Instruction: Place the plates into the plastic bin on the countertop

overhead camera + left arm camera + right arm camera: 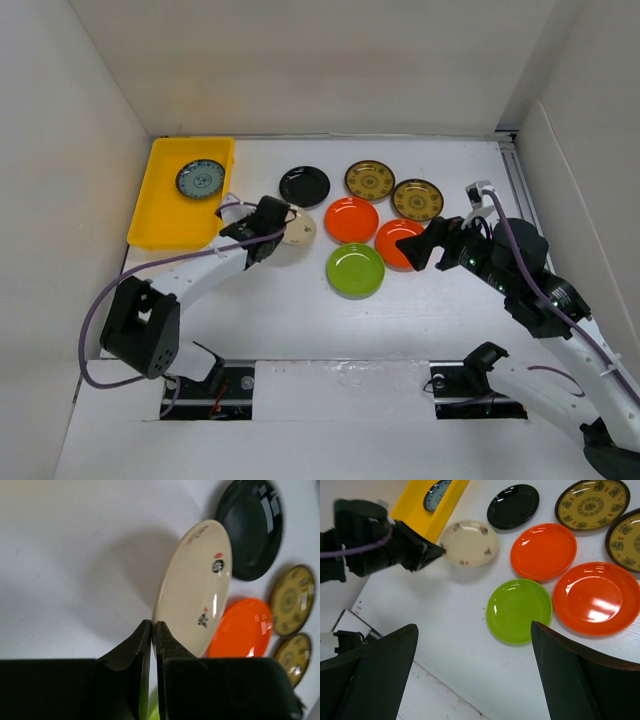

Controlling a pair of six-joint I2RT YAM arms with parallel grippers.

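Seen from above, a white bench (300, 330) carries a yellow plastic bin (160, 220) at its far left corner. One blue-patterned plate (201, 179) lies inside it (the only plate in there). Seven plates lie outside on the bench: a black plate (304, 186), two olive-gold plates (370, 180) (418, 199), two orange plates (351, 219) (398, 243), a lime green plate (355, 270) and a cream plate (300, 228). The left hand (275, 225) reaches to the cream plate, just right of the bin. The right hand (420, 245) hovers at the nearer orange plate.

From the left wrist, the left hand's fingers (172, 640) are nearly closed, pinching the cream plate's rim. A shadow beneath suggests the plate is slightly raised.

From the right wrist, the right hand's fingers (370, 680) are spread wide and hold nothing, above the green and orange plates.

By this showing, one plate of eight is done, a second is gripped, and six are untouched.
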